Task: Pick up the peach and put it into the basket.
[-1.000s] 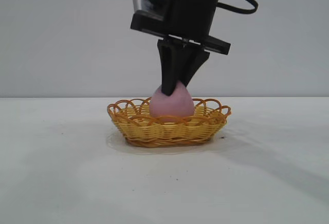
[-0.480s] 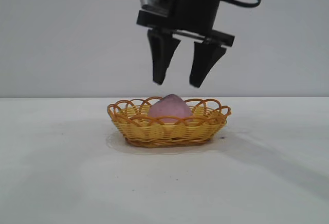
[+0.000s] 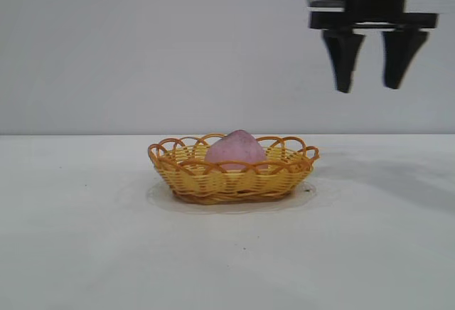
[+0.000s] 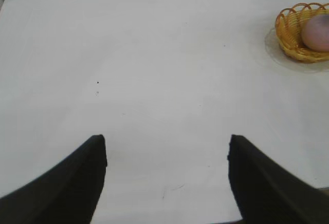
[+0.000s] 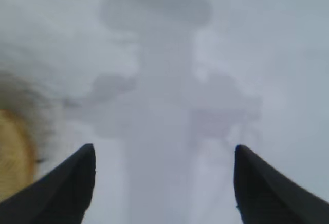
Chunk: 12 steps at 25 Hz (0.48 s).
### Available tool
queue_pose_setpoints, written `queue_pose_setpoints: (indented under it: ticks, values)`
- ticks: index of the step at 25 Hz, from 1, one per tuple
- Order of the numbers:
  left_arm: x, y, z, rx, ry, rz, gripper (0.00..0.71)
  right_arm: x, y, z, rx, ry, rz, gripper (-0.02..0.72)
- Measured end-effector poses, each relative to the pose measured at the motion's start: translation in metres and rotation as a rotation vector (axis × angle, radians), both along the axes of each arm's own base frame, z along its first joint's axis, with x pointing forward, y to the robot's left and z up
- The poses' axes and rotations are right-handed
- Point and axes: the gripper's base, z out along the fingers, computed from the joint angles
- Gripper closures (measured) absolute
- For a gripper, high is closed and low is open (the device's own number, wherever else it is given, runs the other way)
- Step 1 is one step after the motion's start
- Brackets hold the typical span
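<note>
The peach (image 3: 237, 148) lies inside the basket (image 3: 232, 179), its pointed tip rising just above the looped orange-brown rim. The basket stands on the white desk (image 3: 92, 246), in the exterior view about midway between the desk's left and right sides and nearer its far edge than its near edge. A faint round mark on the desk rings the basket's base.

The right gripper (image 3: 370, 81) hangs high above the desk, off to the right of the basket and well apart from it, pointing straight down. Its two black fingers (image 3: 344, 61) are spread with clear air between them, and they hold nothing. In the right wrist view the spread fingers (image 5: 67, 188) frame bare desk crossed by the arm's blurred shadow, with a smear of yellow basket (image 5: 13, 152) at one side.

The left gripper (image 4: 167, 175) is parked over bare desk, far from the basket; its fingers (image 4: 77, 183) are also spread and empty. From its wrist view the basket (image 4: 290, 31) with the peach (image 4: 316, 31) in it sits off at a distance.

No brand, label or writing can be read on anything in view.
</note>
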Motion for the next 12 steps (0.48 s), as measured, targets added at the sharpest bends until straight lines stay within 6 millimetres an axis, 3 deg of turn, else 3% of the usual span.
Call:
queue_pose_setpoints:
  ticks: [12]
  values:
    - [0.0,0.0,0.0,0.0,0.0,0.0,0.263,0.01,-0.089,0.0,-0.045,0.028,-0.216,0.218]
